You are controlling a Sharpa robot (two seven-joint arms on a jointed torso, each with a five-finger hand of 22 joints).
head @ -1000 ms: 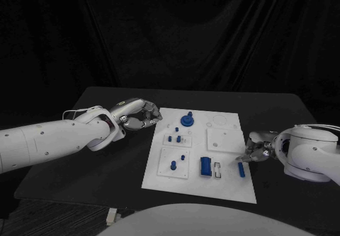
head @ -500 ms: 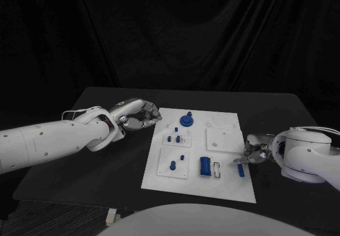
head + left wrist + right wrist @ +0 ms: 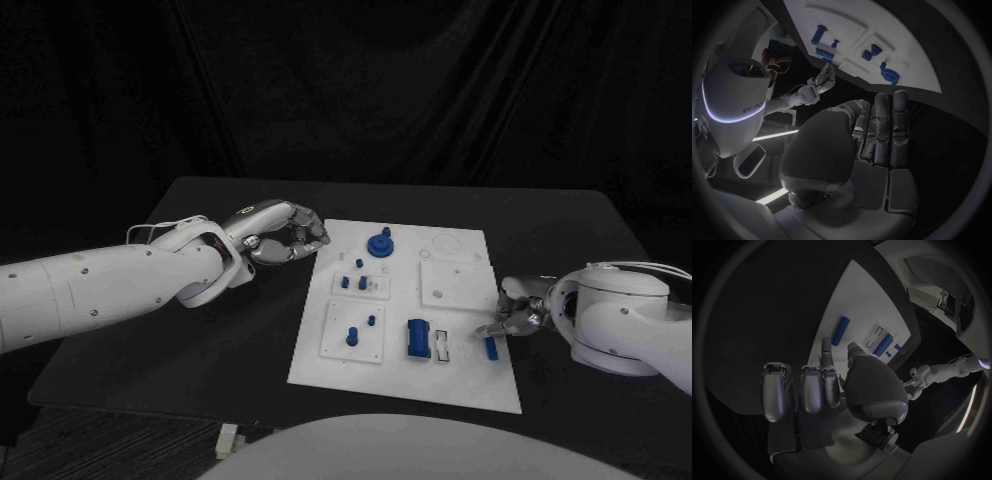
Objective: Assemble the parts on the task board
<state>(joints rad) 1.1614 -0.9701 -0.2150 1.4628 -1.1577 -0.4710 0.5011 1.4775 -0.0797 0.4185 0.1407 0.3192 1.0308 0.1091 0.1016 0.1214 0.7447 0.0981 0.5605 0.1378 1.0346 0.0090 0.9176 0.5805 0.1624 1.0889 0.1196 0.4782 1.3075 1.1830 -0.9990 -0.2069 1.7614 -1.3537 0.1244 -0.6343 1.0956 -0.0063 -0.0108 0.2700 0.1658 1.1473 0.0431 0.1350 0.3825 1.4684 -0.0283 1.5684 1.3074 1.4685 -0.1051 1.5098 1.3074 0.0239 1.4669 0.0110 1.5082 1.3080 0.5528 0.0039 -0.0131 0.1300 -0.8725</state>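
Head view: our right hand (image 3: 522,318) is closing in on a loose blue bar (image 3: 490,348) at the right edge of the task board (image 3: 408,375).
We see the right hand low at the frame's right, fingers apart and holding nothing, one fingertip just beside the bar, which lies flat on the board; whether they touch we cannot tell. Our left hand (image 3: 278,235), left of the board's upper corner, has its fingers curled in on nothing. We judge the step to be picking up this bar, so the next move calls for a pinch across its narrow sides, then carrying it to the open slot (image 3: 443,344) just left of it. Other blue parts already stand in the board; their seating is too small to judge.
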